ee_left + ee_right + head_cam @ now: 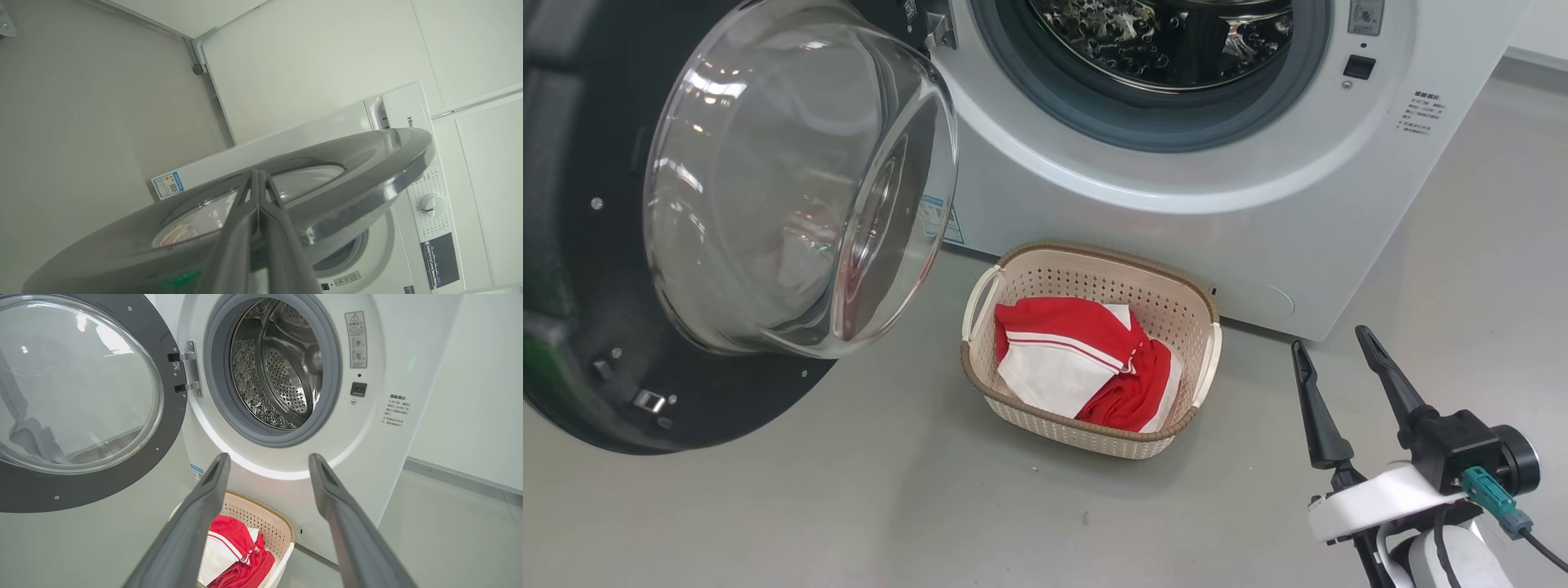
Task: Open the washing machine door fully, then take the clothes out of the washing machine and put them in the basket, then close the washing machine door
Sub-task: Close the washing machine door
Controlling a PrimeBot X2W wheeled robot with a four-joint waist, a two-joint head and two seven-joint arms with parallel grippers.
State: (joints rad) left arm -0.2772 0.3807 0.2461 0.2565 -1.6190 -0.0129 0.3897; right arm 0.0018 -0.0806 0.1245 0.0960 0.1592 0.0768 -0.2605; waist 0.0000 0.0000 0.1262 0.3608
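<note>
The washing machine (pixel 1176 229) stands with its door (pixel 572 327) swung open to the left, the glass bowl (pixel 800 180) bulging toward me. Its steel drum (pixel 278 367) shows bare metal. The red and white clothes (pixel 1086 359) lie in the cream basket (pixel 1086 253) on the floor in front of the machine. My right gripper (pixel 1331 340) is open and holds nothing, low at the right, beside the basket. In the right wrist view it (pixel 269 457) points at the machine front above the basket (pixel 261 514). My left gripper (pixel 257 173) is shut, its tips at the outer face of the door (pixel 367 171).
Grey floor (pixel 849 506) spreads around the basket and to the machine's right. The door's hinge (pixel 190 367) sits left of the grey seal (pixel 212 375). A control knob (pixel 433 204) and a blue label (pixel 168 184) are on the machine. A white wall (pixel 470 396) runs behind.
</note>
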